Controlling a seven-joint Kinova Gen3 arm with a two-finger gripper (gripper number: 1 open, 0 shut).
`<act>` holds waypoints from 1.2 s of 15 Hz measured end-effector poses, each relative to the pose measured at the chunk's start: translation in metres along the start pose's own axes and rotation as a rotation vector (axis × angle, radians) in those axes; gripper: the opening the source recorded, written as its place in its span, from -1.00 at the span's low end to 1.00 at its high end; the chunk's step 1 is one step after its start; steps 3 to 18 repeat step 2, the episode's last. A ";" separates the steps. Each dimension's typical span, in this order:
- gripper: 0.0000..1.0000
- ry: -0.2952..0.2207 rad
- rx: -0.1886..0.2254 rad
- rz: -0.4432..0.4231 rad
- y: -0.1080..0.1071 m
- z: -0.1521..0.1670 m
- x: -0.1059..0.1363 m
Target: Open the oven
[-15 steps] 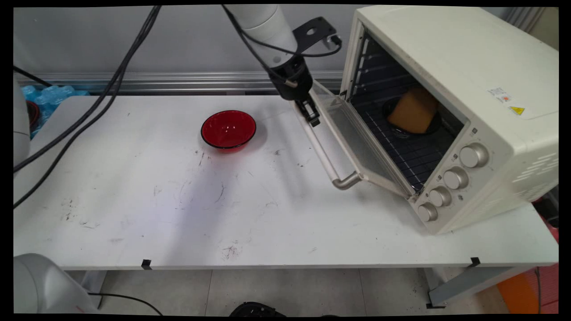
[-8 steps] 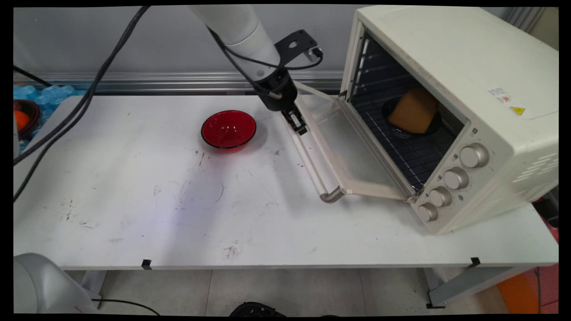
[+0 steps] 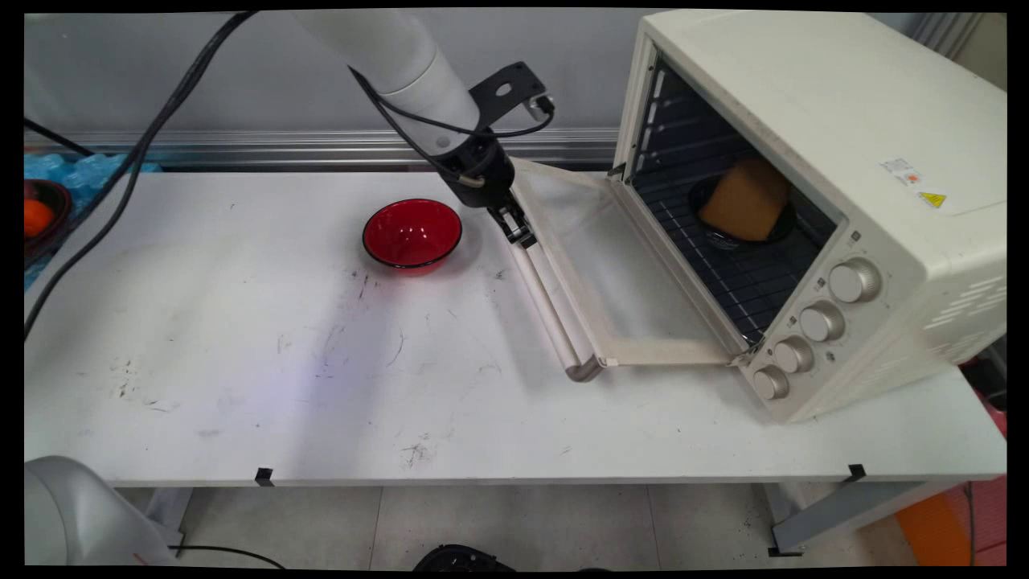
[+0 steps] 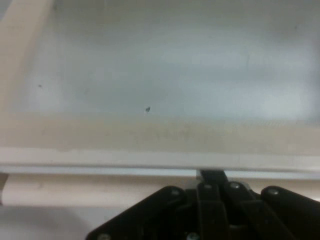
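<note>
The oven door (image 3: 635,281) is swung down almost flat over the surface (image 3: 241,362), hinged along the oven's open front. Its pale handle bar (image 3: 547,297) runs along the door's free edge, with its long axis stretching from near the surface's back edge toward the front edge. The gripper (image 3: 518,233) sits at the far end of that bar, coming down on it from above and from the left-back. In the hand view the gripper (image 4: 212,175) has its two fingers drawn close together over the bar (image 4: 100,190), with the door's frame and glass just beyond; it looks pressed down on the handle bar, not clamped around it, though the contact itself is hidden by the linkage.

The oven (image 3: 812,193) stands at the surface's right end, turned so that its open mouth faces left and toward the front. Inside, on the wire rack (image 3: 739,281), sits a dark dish (image 3: 719,233) holding a tan, wedge-shaped piece that looks like bread or cake (image 3: 744,205). Four knobs (image 3: 812,322) run down the oven's front panel.

A red bowl (image 3: 412,233) sits on the surface just left of the gripper, near the back edge, apart from the door. It looks empty.
</note>
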 end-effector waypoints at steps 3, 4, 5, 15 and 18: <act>-1.00 0.008 -0.001 0.007 0.000 -0.004 -0.004; -1.00 0.008 -0.001 0.007 0.000 -0.004 -0.004; -1.00 0.008 -0.001 0.007 0.000 -0.004 -0.004; -1.00 0.008 -0.001 0.007 0.000 -0.004 -0.004; -1.00 0.008 -0.001 0.007 0.000 -0.004 -0.004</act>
